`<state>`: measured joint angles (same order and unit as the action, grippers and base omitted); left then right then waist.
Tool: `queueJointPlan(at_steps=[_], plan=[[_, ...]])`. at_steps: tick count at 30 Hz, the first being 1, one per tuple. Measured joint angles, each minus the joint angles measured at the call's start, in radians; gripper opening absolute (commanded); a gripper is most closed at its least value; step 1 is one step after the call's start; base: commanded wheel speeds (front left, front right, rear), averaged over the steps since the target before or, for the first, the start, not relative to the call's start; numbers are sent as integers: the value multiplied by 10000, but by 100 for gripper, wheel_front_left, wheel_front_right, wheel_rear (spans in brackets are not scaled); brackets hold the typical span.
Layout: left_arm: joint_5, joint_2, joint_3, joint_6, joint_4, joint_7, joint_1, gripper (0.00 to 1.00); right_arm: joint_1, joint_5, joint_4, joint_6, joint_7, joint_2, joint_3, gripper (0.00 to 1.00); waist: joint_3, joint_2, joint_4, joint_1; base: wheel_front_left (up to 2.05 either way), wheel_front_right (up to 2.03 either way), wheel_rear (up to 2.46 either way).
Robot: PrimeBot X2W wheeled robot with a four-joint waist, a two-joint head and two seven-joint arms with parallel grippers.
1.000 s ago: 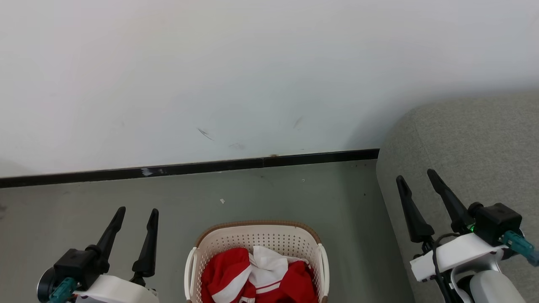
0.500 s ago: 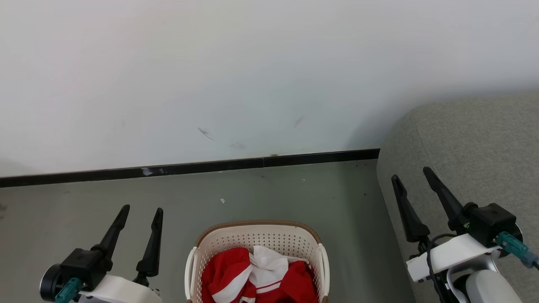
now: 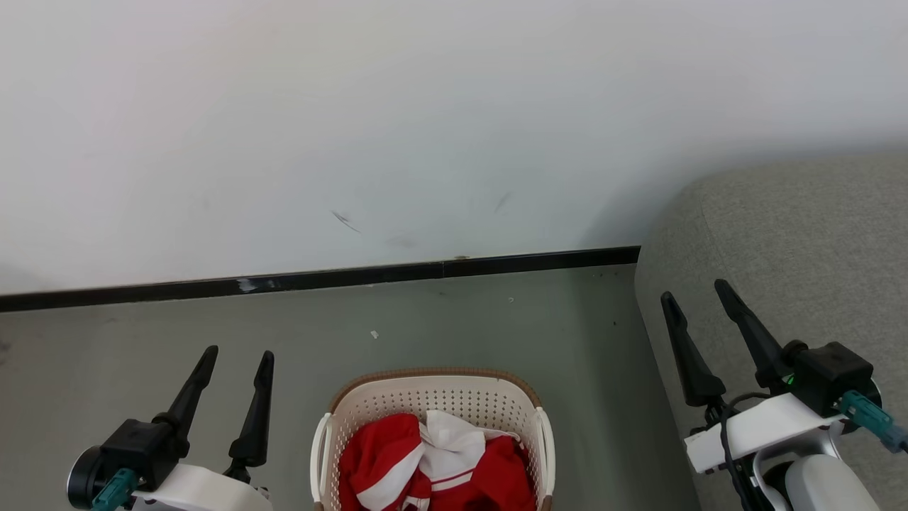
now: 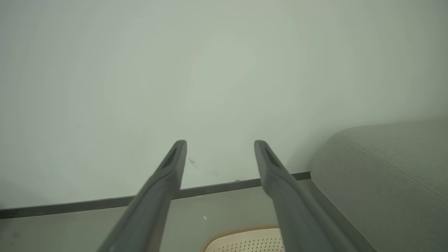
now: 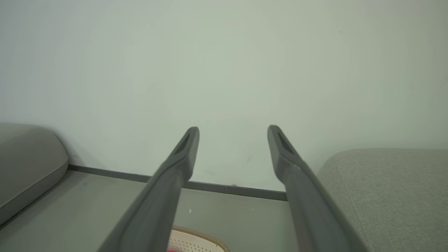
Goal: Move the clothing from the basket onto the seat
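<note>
The red clothing (image 3: 433,465) with white panels lies bunched inside the cream perforated basket (image 3: 433,399), which stands on the floor at the bottom middle of the head view. Left of the basket, my left gripper (image 3: 237,352) is open and holds nothing. My right gripper (image 3: 694,291) is open and empty too, hanging over the near edge of the grey seat (image 3: 801,241). The left wrist view looks past my left gripper (image 4: 220,142) at the basket's rim (image 4: 241,232) and the seat (image 4: 385,175). Beyond my right gripper (image 5: 233,127), the right wrist view takes in the seat (image 5: 388,189) and basket rim (image 5: 196,232).
A white wall (image 3: 425,128) with a black baseboard (image 3: 319,281) runs across the back. Grey-green floor (image 3: 461,319) lies between the wall and the basket. Another grey cushion (image 5: 28,161) shows at the left of the right wrist view.
The right gripper has shifted slightly up and left in the head view. The left gripper edged a little to the right and up. The basket and clothing sit marginally higher in frame, hinting at slight camera motion.
</note>
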<state>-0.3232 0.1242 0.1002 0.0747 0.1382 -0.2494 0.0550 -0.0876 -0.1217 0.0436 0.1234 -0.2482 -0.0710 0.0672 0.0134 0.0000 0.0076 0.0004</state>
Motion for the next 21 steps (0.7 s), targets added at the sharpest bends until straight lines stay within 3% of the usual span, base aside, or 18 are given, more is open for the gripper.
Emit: queueJointPlan(at_steps=[21], plan=[[-2, -31, -234, 249, 63, -2, 223, 100, 7, 0, -288, 0, -40, 105, -167, 100, 682, 0, -123, -1, 0, 0, 0]])
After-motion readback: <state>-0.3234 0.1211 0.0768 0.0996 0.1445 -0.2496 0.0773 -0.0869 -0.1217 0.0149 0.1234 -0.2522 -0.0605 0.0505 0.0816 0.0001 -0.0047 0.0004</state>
